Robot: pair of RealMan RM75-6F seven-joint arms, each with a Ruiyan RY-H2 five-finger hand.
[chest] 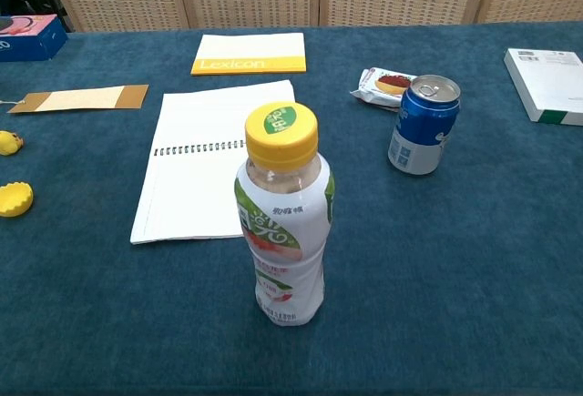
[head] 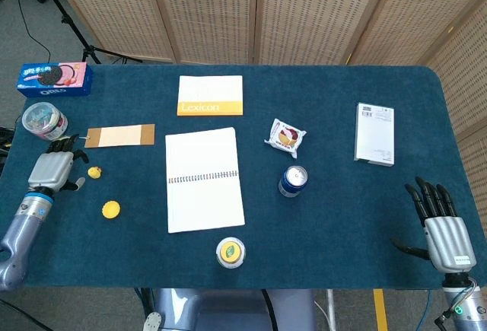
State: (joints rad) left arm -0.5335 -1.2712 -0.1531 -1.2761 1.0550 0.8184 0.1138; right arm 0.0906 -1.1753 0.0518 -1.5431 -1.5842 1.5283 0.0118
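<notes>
My left robot hand point(head: 52, 170) rests empty, fingers apart, just beside the small yellow duck point(head: 95, 172) on the worktop point(head: 335, 217); my right robot hand point(head: 443, 228) hovers spread, holding nothing.

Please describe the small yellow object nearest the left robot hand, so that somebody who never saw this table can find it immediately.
On the blue table, go to its left edge, where the left robot hand hovers below a brown envelope. Just right of that hand lies a small yellow toy. It is lumpier than the flat yellow cap lying nearer the front edge.
</notes>
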